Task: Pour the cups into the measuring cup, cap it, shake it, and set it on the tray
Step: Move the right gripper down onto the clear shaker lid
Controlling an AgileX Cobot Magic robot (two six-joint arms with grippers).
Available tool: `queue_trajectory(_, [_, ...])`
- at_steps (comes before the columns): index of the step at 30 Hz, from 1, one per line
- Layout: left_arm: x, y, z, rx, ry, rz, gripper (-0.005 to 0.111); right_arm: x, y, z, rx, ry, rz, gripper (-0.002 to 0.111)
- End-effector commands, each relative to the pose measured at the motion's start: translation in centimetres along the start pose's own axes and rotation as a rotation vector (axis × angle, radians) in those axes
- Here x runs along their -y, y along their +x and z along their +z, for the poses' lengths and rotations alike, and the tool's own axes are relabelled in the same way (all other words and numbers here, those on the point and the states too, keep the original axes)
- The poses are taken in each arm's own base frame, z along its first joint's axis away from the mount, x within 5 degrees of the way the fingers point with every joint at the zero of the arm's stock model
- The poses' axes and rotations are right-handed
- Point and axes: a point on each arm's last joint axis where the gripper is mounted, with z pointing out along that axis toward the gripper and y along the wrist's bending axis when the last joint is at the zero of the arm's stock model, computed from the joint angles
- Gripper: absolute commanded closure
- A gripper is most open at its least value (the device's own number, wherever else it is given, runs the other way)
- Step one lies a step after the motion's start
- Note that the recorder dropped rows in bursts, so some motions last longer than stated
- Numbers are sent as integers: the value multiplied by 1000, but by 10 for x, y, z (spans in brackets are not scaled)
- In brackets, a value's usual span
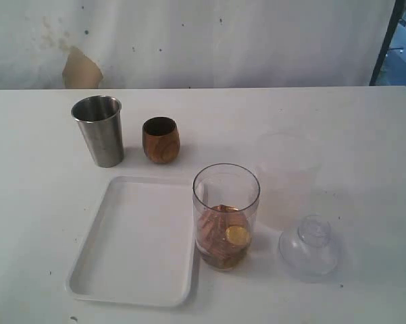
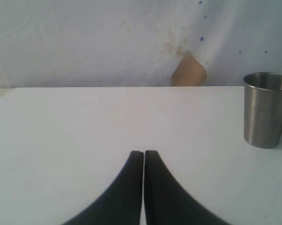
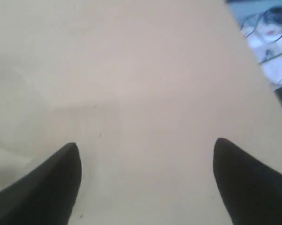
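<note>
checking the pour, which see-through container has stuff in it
The tall clear measuring cup beside the tray: brown and gold pieces fill its lower part. The wider frosted container behind it looks empty.

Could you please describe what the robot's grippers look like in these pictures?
Both the left gripper and the right gripper have smooth matte black fingers that curve and taper to narrow tips. No cables, markings or arm links show; the exterior view shows neither arm.

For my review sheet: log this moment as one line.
left jaws shut, empty | right jaws open, empty | measuring cup uncapped, brown contents, beside tray | lid on table | tumbler, wooden cup upright
</note>
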Motion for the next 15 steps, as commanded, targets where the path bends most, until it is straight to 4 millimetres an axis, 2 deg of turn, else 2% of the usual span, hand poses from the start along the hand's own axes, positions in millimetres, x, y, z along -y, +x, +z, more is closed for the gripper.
queue_trajectory(1, [0,0,0,8,0,-8,106,-21,1,28,-160,-238,-77,37])
queue_trajectory(5, [0,0,0,8,0,-8,106,-35,6,54,-296,-385,-144,37])
queue_trajectory(9, [0,0,0,8,0,-8,106,-48,14,83,-399,-393,-236,37])
queue_trajectory(15, [0,0,0,8,0,-8,106,-71,18,117,-396,-390,-323,39])
